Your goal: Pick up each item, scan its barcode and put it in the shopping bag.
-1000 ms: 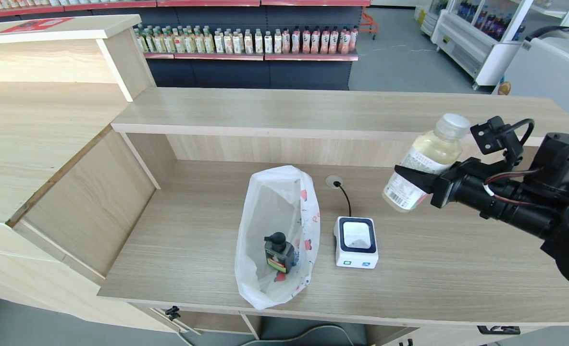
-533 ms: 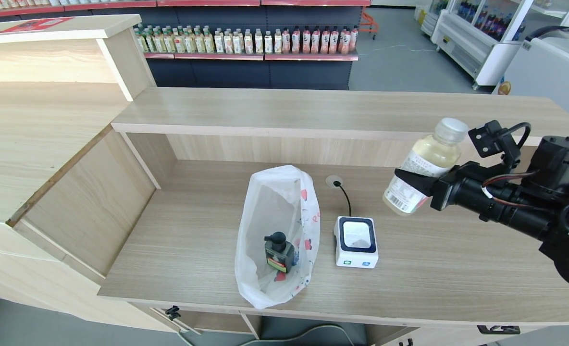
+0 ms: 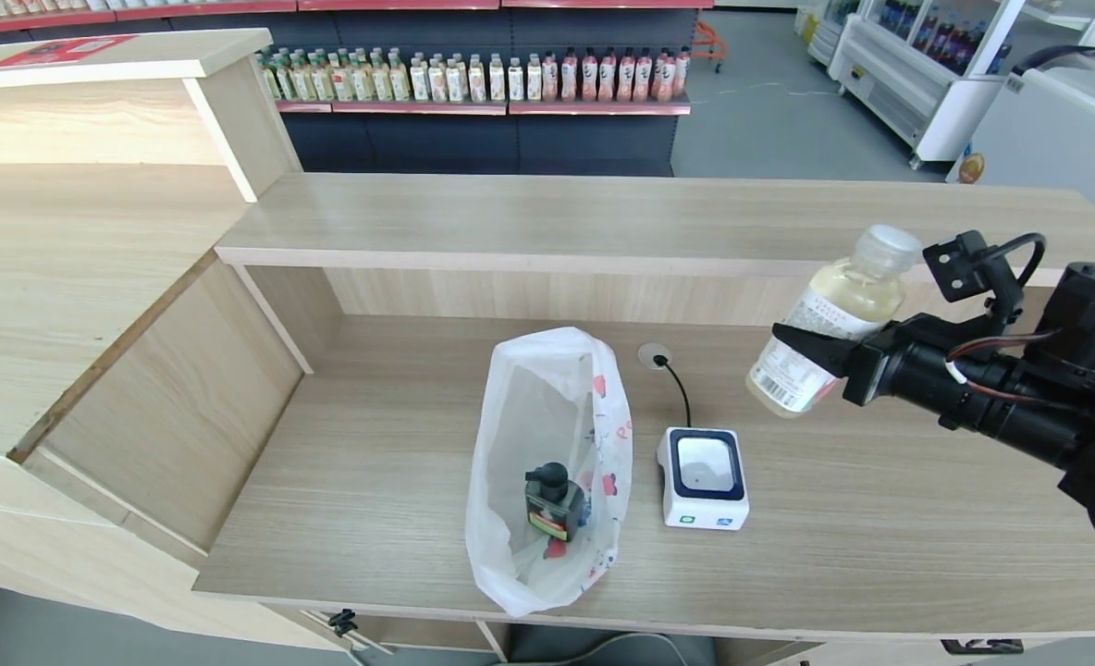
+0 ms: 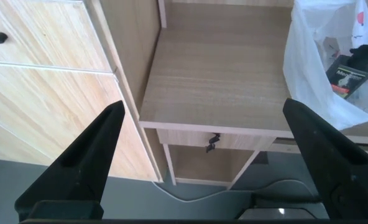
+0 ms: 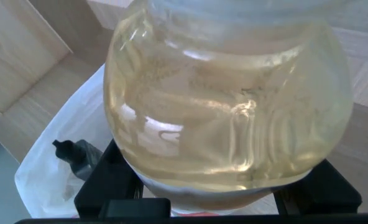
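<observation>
The right gripper point(image 3: 811, 356) is clamped across the labelled lower body of a clear plastic bottle of pale yellow drink with a white cap point(image 3: 834, 310), its black fingers pinching the bottle from opposite sides. The bottle is held in the air above the light wooden checkout counter point(image 3: 880, 518), tilted with the cap up and away from the robot and the base down. This attitude probably serves to turn the barcode printed near the base of the white label towards the reader. The white countertop barcode scanner with a dark blue window frame point(image 3: 705, 464) sits on the counter to the left of the bottle and nearer the robot, apart from it; the bottle is not yet over the scan window, so the scan step appears to be pending. The white translucent plastic shopping bag with red prints point(image 3: 520, 407) stands open just beside the scanner on its left and already contains a dark pump-top bottle point(image 3: 555, 502). The left gripper point(image 4: 204, 106) hangs at the counter's front edge, left of the bag, with its fingers spread wide and nothing between them. The next move calls for carrying the label over the window.
</observation>
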